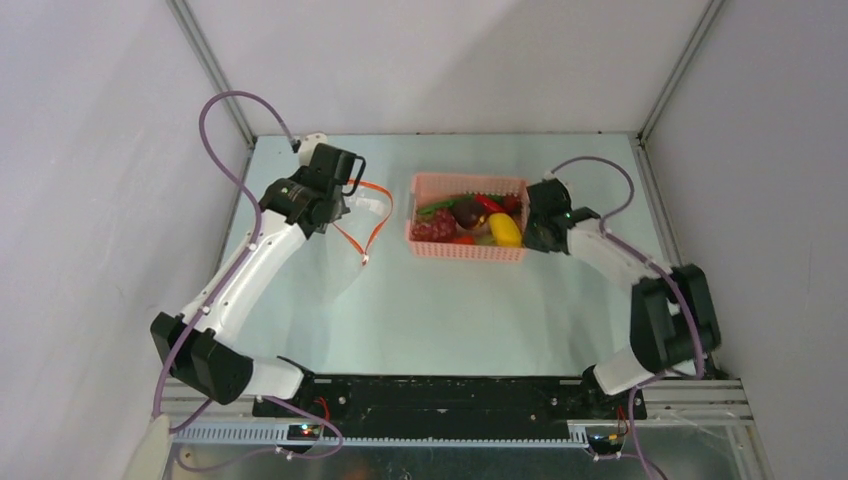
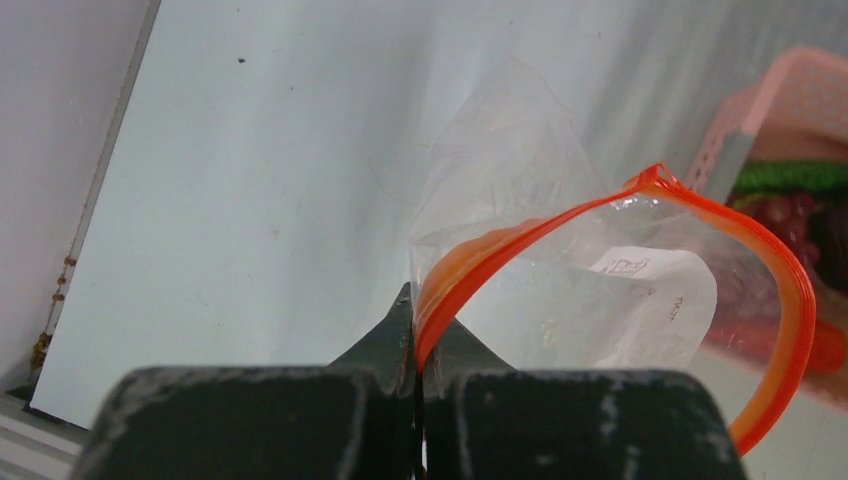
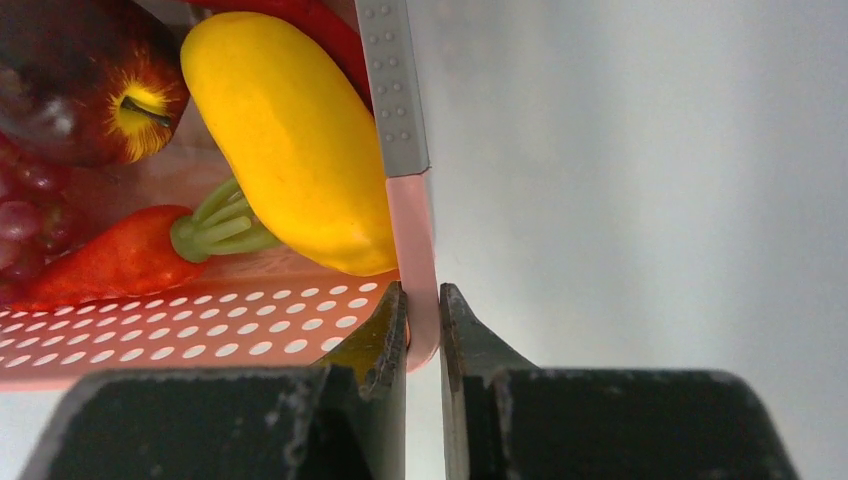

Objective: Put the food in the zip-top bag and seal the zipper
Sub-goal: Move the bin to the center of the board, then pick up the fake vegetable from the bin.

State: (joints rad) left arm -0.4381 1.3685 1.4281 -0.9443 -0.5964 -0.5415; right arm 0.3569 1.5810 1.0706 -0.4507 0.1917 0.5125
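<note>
The clear zip-top bag point(image 1: 372, 215) lies at the back left with its orange-red zipper point(image 2: 780, 270) spread open in a loop; its white label point(image 2: 650, 290) shows through. My left gripper point(image 1: 345, 205) is shut on the zipper strip point(image 2: 430, 320). The food sits in the pink mesh basket point(image 1: 467, 250): a yellow fruit point(image 1: 505, 229), dark round fruit point(image 1: 468, 212), grape bunch point(image 1: 435, 227), green pod point(image 1: 440, 206), red chili point(image 1: 490, 203). My right gripper point(image 1: 528, 228) is shut on the basket's right wall point(image 3: 420, 290), beside the yellow fruit point(image 3: 290, 140).
A red carrot-like piece with a green top point(image 3: 110, 262) lies on the basket floor. Grey walls and metal frame posts close in the table at the back and both sides.
</note>
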